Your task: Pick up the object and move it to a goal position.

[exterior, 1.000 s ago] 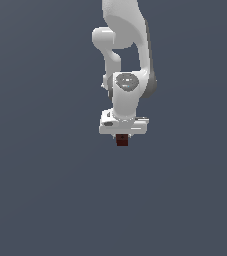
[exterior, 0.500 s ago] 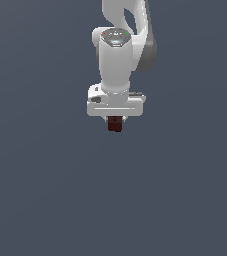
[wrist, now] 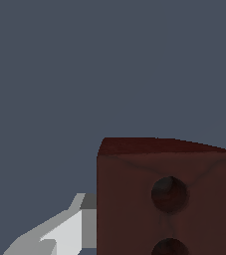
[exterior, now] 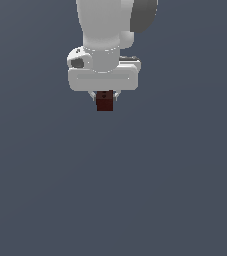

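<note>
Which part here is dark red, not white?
Only the small maroon cube, clamped between the white gripper's fingertips; arm and gripper are white or grey.

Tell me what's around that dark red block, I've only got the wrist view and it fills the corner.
Observer: The exterior view shows the cube between the gripper's two short fingers, clear of any surface.
Operator: How wide is the cube against the hand?
Observer: Much narrower; the white hand spreads well past it on both sides.
Operator: Anything else nearby?
Observer: Only the arm rising out of the top of frame; plain grey elsewhere.
</note>
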You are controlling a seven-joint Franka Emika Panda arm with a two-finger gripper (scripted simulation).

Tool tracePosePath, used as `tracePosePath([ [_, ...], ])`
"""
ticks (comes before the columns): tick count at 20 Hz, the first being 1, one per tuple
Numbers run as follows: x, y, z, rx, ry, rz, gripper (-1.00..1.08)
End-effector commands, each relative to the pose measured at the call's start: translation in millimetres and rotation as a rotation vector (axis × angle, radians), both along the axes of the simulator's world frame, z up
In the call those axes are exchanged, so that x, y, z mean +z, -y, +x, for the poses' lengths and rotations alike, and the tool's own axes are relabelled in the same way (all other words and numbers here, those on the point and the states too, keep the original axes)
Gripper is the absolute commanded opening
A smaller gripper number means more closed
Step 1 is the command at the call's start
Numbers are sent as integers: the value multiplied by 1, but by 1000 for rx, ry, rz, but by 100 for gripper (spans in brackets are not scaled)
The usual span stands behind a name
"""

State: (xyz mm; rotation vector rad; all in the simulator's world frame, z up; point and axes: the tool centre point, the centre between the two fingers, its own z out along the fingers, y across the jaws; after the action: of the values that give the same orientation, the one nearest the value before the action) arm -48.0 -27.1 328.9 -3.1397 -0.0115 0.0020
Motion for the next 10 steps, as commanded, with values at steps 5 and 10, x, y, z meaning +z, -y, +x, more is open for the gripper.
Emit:
tracePosePath([
  [5, 69, 22, 0, 0, 1, 0, -100],
  [10, 114, 36, 1, 0, 1, -1, -100],
])
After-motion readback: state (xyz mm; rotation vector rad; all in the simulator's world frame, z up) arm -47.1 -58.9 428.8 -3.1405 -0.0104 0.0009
